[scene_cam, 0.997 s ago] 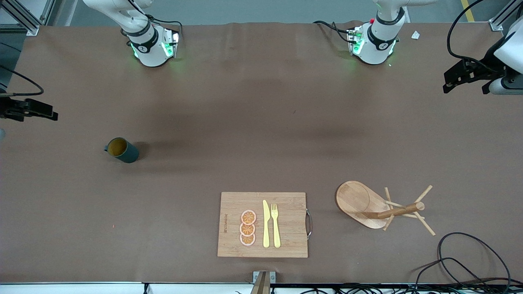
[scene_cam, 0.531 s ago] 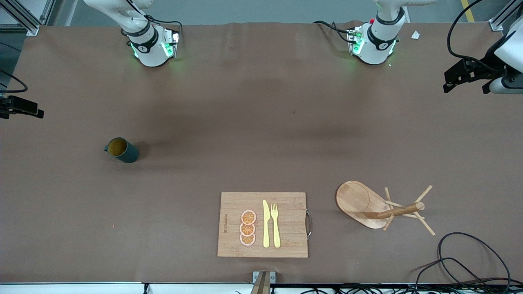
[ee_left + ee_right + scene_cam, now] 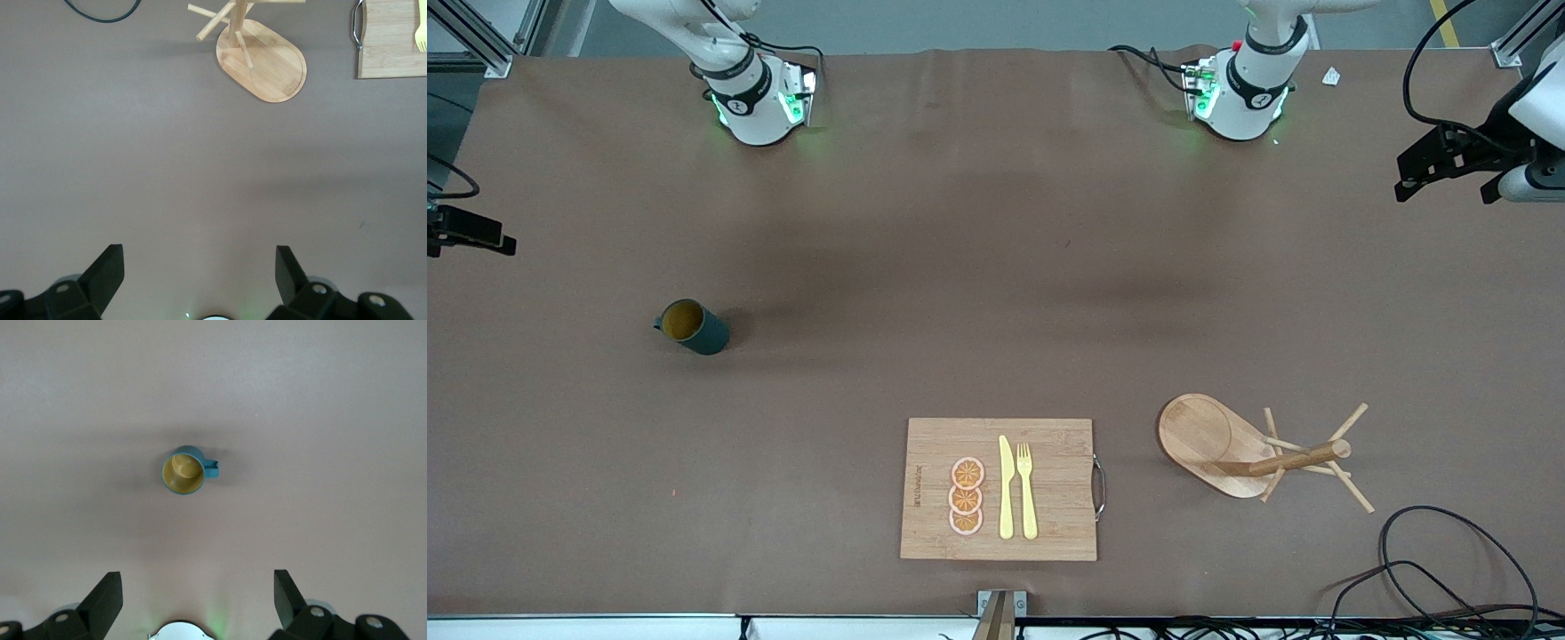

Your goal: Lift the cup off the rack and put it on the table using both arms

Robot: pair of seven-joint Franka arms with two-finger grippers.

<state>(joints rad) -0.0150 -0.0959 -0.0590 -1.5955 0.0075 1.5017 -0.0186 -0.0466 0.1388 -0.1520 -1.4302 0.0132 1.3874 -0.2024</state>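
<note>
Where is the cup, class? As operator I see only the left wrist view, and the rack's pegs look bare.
Observer: The cup stands upright on the table toward the right arm's end, off the rack.
Operator: Is the right gripper holding it?
Observer: No, the right gripper hangs open in the air, apart from the cup.
Operator: And my left gripper?
Observer: The left gripper hangs over the table's edge at the left arm's end.
</note>
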